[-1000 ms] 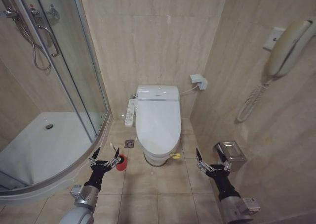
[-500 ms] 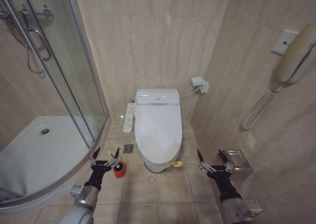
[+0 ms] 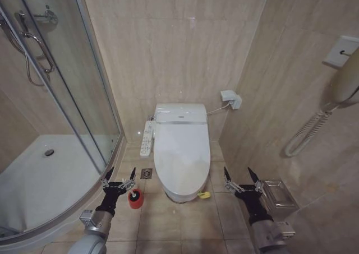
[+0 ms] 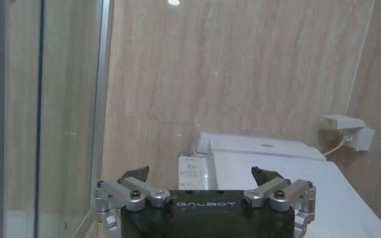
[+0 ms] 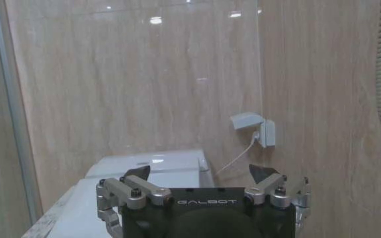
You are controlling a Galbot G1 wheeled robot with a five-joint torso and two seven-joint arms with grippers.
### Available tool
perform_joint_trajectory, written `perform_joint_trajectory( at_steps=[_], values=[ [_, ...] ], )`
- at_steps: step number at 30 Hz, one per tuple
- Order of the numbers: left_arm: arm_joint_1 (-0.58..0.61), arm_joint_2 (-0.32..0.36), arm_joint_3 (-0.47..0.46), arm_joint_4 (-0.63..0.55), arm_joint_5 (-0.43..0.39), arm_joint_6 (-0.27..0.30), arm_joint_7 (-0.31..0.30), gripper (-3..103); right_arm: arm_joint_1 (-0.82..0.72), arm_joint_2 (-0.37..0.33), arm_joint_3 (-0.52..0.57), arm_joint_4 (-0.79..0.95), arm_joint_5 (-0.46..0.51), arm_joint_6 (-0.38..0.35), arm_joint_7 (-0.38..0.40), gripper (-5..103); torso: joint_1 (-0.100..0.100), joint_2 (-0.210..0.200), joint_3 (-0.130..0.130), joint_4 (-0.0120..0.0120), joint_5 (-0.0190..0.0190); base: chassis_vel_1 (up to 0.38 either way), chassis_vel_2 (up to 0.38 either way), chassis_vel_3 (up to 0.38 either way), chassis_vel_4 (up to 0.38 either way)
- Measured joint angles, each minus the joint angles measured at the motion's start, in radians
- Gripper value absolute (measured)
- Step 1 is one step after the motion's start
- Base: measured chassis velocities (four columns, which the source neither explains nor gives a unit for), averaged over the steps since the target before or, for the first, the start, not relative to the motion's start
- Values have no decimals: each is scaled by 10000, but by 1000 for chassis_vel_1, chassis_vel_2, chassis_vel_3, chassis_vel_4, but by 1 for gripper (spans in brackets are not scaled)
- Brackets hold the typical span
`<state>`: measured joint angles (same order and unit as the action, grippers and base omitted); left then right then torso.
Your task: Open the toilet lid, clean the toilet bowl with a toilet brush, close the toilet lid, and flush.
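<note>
Grippers are being held spread and empty, left gripper (image 3: 118,181) by the toilet brush (image 3: 134,198), right gripper (image 3: 242,181) opposite (likely readied), the toilet lid (image 3: 179,156) lying closed between.

The word "GALBOT" stands in pale letters on the dark body of the left gripper (image 4: 202,174) and likewise on the right gripper (image 5: 204,173). No other lettering is legible.

Black left gripper (image 3: 119,177) and right gripper (image 3: 242,178) bodies marked GALBOT, silver screwed knuckles, dark pointed fingertips.
</note>
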<state>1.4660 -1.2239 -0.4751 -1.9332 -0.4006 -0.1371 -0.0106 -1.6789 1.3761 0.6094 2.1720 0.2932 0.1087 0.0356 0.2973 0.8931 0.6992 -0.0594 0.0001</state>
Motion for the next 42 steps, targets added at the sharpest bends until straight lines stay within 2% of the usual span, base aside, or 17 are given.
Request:
perform_joint_trajectory(
  at_steps=[15,29,42],
  values=[
    [0,0,0,0,0,0,0,100,288,-241,63,-127,132,-51,-9,100,-3,1,-1,-1,0,0,0,0,0],
    [-1,0,-1,0,0,0,-1,100,468,-393,107,-285,219,-47,-9,100,1,0,1,3,-1,-96,96,99,-86],
    [2,0,0,0,0,0,0,100,485,-814,198,-1176,50,508,35,100,-3,0,-1,0,0,-42,28,36,-40]
  ],
)
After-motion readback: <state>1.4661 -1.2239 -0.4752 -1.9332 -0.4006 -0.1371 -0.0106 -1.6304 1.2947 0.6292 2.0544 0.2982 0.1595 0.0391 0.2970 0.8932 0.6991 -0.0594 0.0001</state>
